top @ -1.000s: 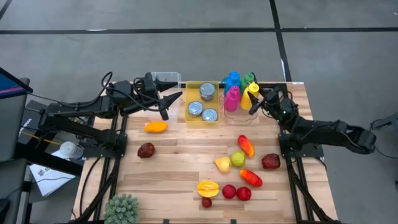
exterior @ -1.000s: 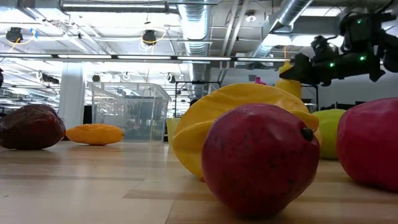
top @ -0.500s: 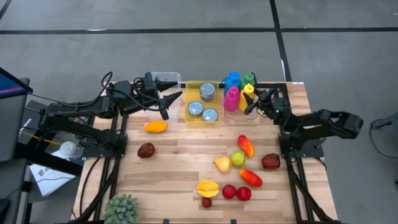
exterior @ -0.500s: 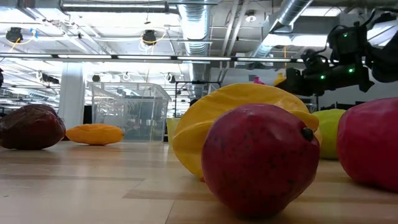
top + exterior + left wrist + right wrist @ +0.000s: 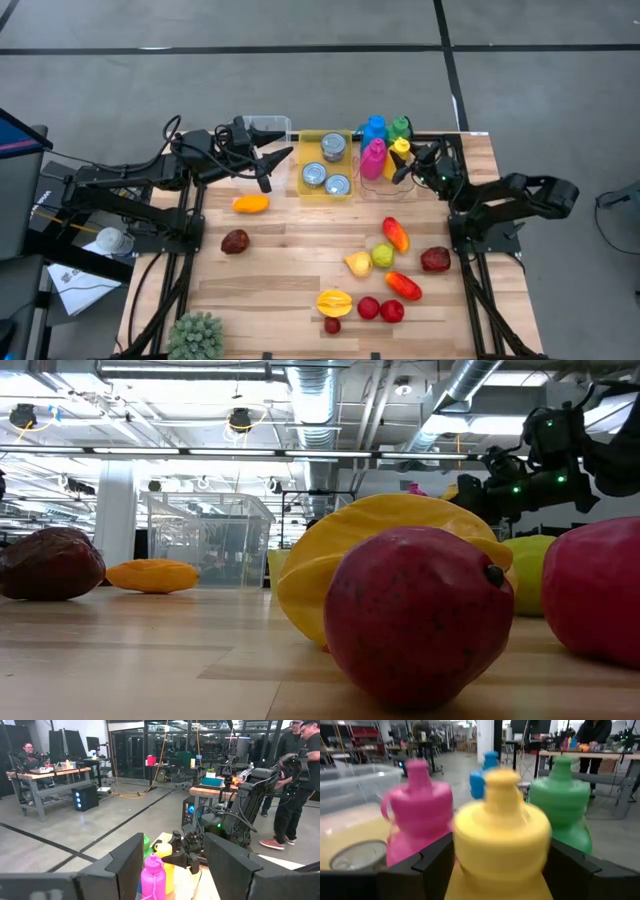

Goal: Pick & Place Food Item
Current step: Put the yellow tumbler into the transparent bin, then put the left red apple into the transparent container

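A yellow bottle (image 5: 502, 827) stands among a pink bottle (image 5: 372, 158), a blue one (image 5: 375, 127) and a green one (image 5: 401, 125) in a clear tray at the table's far edge. My right gripper (image 5: 404, 162) reaches level from the right and is opening around the yellow bottle. My left gripper (image 5: 277, 156) hangs open in the air by a clear bin (image 5: 272, 127), holding nothing. Fruit lies on the table: an orange one (image 5: 250, 204), a dark red one (image 5: 235, 241) and a cluster (image 5: 383, 256) near the front right. My right gripper has the yellow bottle's wide shoulder (image 5: 465, 845), just under the cap, between its two fingers (image 5: 437, 862), one on each side. The fingers come in level from the table's right. The bottle is upright; its base is hidden.
A yellow bin (image 5: 326, 164) holds three cans next to the bottles. A small green plant (image 5: 196, 336) sits at the front left corner. Bare wood lies between the orange fruit and the fruit cluster. People stand in the room beyond the table.
My right gripper has sunk and drawn slightly toward the table's left with the yellow bottle. The bottle, tilted before, now stands upright close beside the pink one.
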You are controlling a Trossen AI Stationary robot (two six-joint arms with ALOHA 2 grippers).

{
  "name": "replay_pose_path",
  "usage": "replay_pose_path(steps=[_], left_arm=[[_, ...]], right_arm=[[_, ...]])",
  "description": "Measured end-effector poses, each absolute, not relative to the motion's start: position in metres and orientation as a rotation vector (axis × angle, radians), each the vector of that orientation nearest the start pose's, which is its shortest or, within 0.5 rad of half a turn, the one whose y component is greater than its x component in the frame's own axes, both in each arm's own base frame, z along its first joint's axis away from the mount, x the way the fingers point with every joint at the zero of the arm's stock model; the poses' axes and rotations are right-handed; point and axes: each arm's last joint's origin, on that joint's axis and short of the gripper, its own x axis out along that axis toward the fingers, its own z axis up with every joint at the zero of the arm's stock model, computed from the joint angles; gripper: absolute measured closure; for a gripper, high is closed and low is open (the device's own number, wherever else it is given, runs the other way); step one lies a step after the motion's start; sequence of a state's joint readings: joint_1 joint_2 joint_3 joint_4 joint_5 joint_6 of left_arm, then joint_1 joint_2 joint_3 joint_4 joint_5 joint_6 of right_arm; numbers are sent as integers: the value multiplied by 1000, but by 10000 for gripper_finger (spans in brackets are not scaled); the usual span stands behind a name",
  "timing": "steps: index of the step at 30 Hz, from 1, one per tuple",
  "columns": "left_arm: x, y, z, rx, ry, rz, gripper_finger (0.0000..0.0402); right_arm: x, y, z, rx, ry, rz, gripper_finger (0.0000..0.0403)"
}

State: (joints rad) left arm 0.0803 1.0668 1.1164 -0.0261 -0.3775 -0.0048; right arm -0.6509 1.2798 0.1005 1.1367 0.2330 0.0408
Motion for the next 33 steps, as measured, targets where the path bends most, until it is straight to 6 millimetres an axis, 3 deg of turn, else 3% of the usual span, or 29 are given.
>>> replay_pose_path(steps=[14,20,26,33], left_arm=[[227,29,408,-7,-14,458,207],[227,29,400,-13,62,444,203],[227,27,392,-48,142,389,164],[226,21,384,-63,226,362,129]], right_arm=[[145,-113,161,-13,-9,-860,59],[141,-108,175,-52,-68,-850,48],[132,-102,190,-105,-126,-857,48],[127,-99,228,-145,-153,-877,48]])
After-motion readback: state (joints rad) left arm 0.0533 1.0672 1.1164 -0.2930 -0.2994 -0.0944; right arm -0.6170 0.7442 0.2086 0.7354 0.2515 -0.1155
